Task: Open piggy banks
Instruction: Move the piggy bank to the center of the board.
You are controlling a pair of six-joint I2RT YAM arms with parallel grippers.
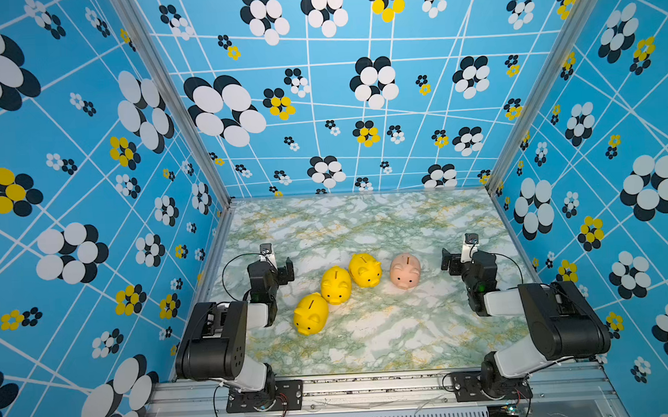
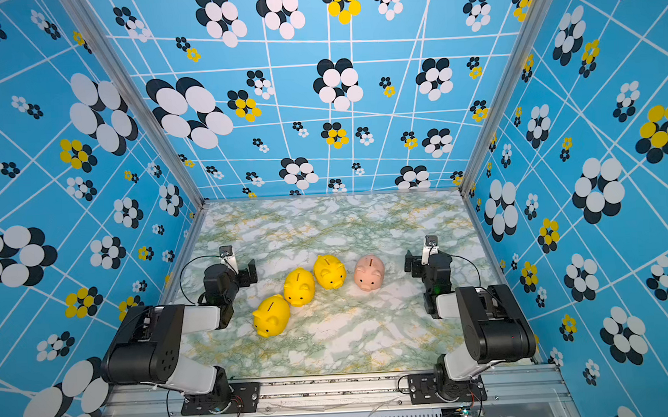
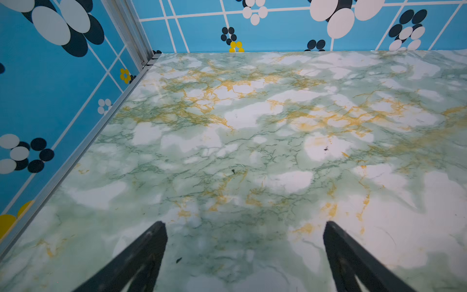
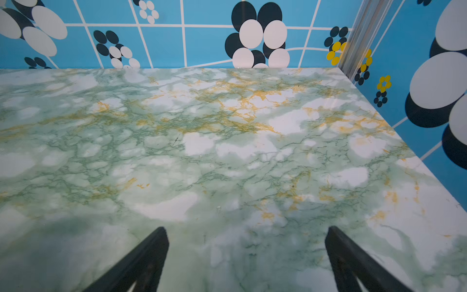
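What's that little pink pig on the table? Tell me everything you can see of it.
The pink piggy bank is a small, smooth, rounded pig, apparently pale pink plastic, with a dark coin slot on its back, two ears, black dot eyes and a round snout. It stands upright on the marbled table, snout toward the near edge, at the right end of the row, a small gap from the nearest yellow piggy bank. Only the table touches it; its underside is hidden.

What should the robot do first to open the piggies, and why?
Probably reach the right gripper toward the pink piggy bank: it stands upright nearest that arm, apart from the yellow piggy banks, and the gripper is open and empty.
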